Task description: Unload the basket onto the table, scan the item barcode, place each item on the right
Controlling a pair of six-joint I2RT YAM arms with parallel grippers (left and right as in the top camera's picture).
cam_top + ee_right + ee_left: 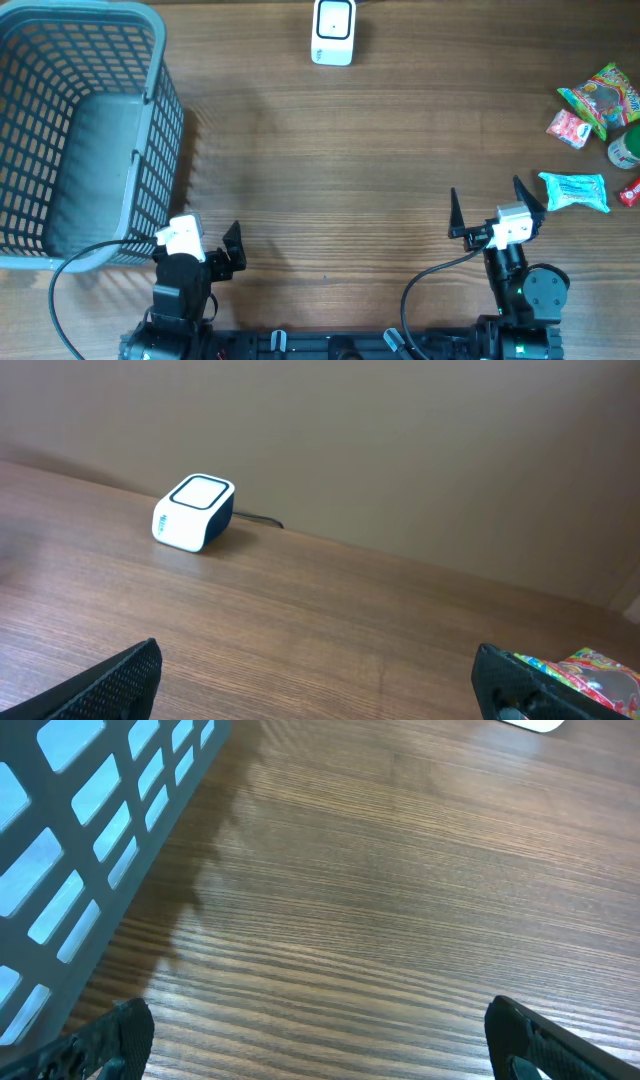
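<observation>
Two claws low at the near edge of the wooden table, both released and empty. Left gripper spread wide over bare wood, just beside the grey basket. Right gripper spread wide too, near the light blue packet but apart from it. Further right, at the side of the table: green snack packet, small red-and-white packet, and two more items cut by the picture edge, not possible to identify. White barcode scanner at the far edge, in the middle, well apart from all packets.
</observation>
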